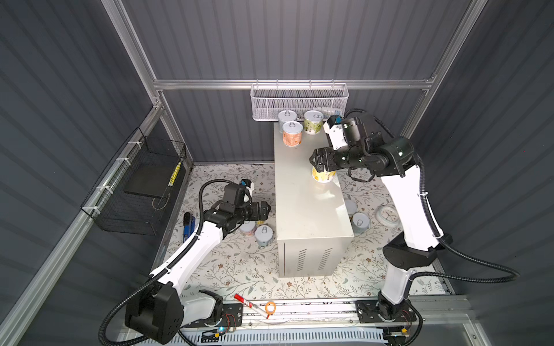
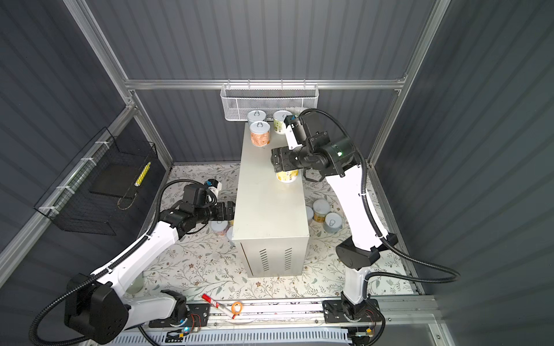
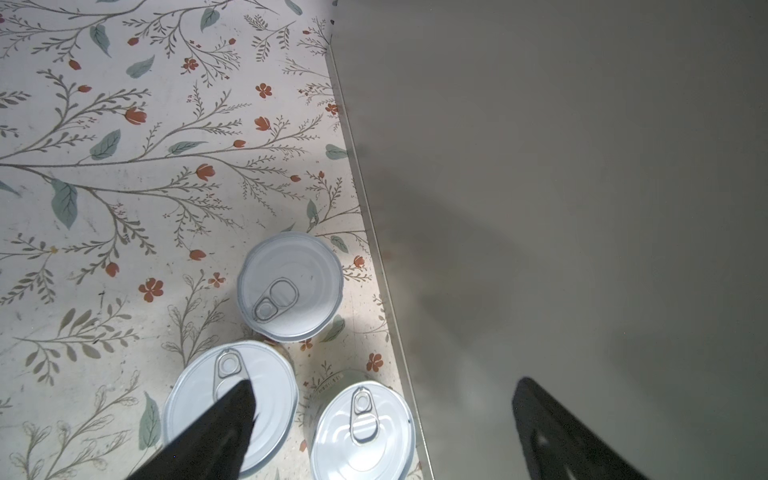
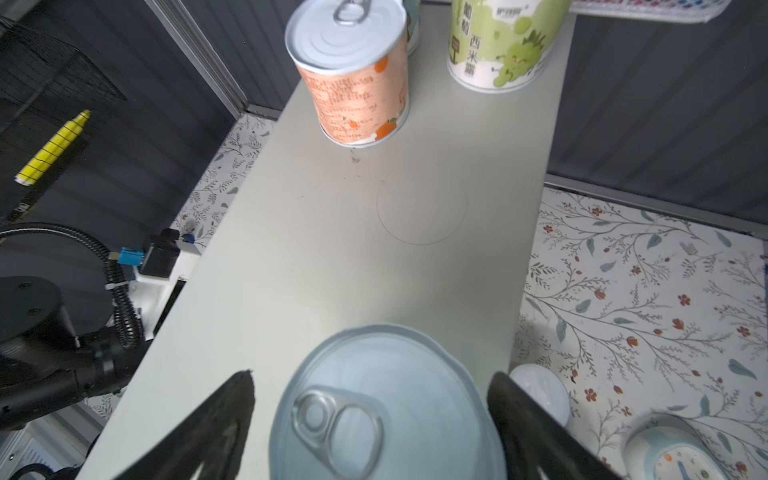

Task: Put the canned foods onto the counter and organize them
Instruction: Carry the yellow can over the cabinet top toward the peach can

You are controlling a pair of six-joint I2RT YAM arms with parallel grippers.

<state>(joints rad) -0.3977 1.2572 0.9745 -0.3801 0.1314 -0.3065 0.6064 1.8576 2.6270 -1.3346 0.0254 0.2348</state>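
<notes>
Overhead, cylindrical tins (image 1: 292, 134), smooth beige counter (image 1: 301, 194)

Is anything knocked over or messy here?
No cans are tipped or spilled. Only oddities: a red-capped marker and orange tape ring lie loose on the front rail, and a faint ring mark stains the counter.

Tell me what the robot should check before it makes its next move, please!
1. Yellow can standing upright on the counter: ok.
2. Right end effector open around it: ok, a gap shows beside the can.
3. Bare counter top free for more cans: ok.
4. Orange can and green can upright at the back: ok.
5. Left end effector open above the floor cans: ok.
6. Left end effector lined up on one can: cannot tell.
</notes>
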